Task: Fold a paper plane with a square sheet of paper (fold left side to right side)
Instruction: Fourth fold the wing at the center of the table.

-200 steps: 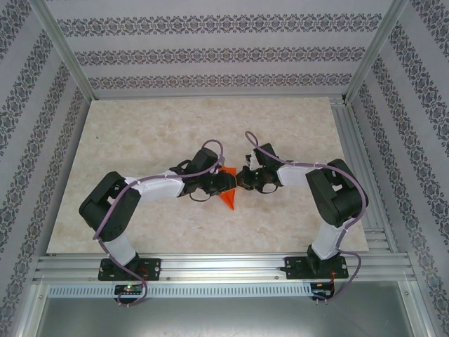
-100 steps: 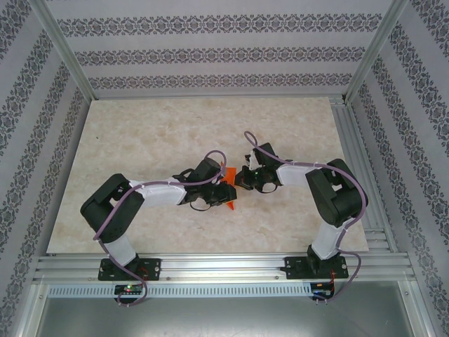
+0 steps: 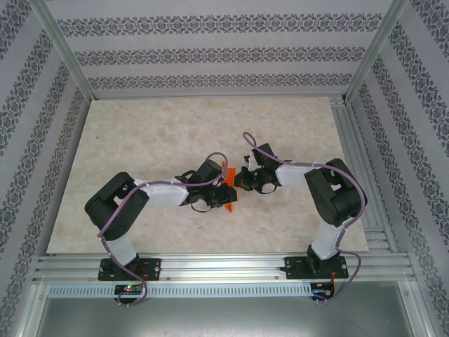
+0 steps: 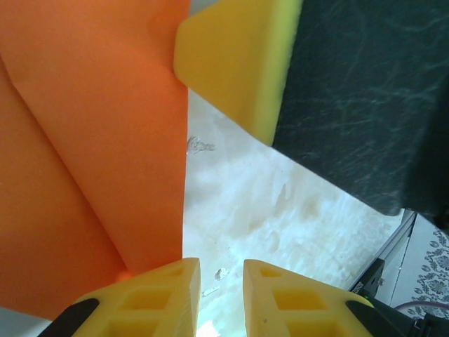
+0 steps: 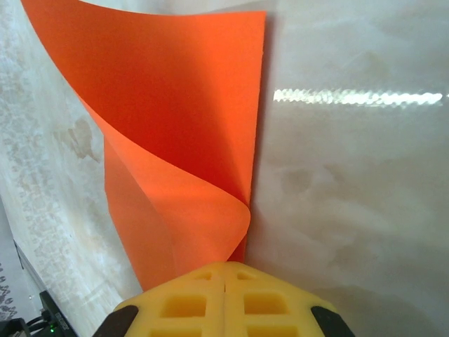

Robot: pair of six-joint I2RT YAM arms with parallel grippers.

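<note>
The square sheet of paper (image 3: 229, 205) is bright orange and lies folded at mid-table between the two arms. In the right wrist view the sheet (image 5: 175, 105) curls up in a loose flap that runs into the tips of my right gripper (image 5: 226, 270), which is shut on it. My right gripper (image 3: 240, 181) meets the sheet from the right. My left gripper (image 3: 226, 193) hangs over the sheet from the left. In the left wrist view my left gripper (image 4: 221, 270) stands slightly open, with bare table in the gap. Its left finger sits at the edge of the sheet (image 4: 105, 140).
The marble-patterned table (image 3: 140, 140) is walled in by patterned panels. An aluminium rail (image 3: 358, 175) runs along its right side and another (image 3: 224, 270) along the front by the arm bases. The right gripper's yellow finger (image 4: 231, 63) is just beyond the left gripper's.
The left arm has moved lower and toward the front, and its gripper is still over the orange sheet. The right gripper has stayed put, still shut.
</note>
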